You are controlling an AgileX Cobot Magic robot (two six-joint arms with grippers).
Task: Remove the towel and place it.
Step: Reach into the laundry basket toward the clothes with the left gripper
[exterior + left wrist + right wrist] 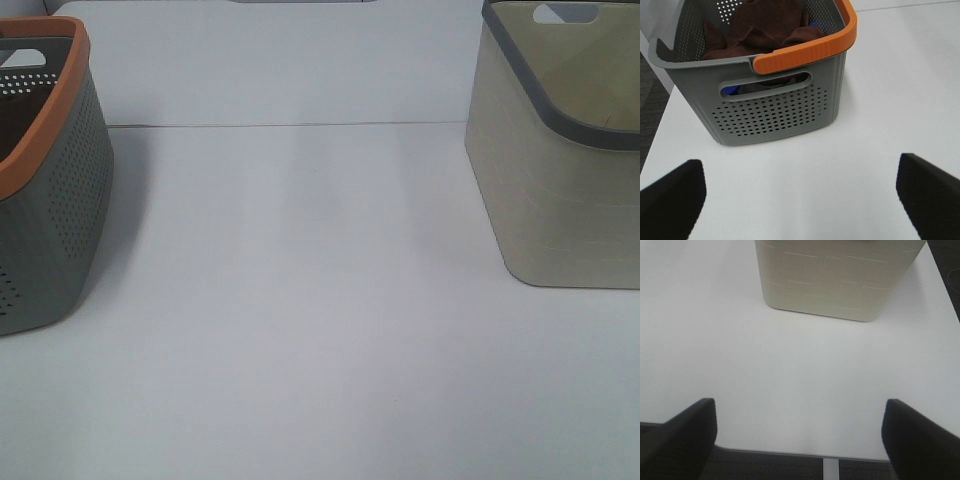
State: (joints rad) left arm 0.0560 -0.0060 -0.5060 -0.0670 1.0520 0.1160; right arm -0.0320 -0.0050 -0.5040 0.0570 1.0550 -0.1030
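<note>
The dark reddish-brown towel [765,25] lies bunched inside a grey perforated basket [775,115] with an orange rim, over a blue cloth [729,90], while a beige basket [840,285] stands well apart across the white table [320,330]. Both the left gripper [800,200] and right gripper [800,440] hang spread wide, holding nothing. The left one would do best to clear the rim and pinch only a high brown fold, sparing the blue cloth.
</note>
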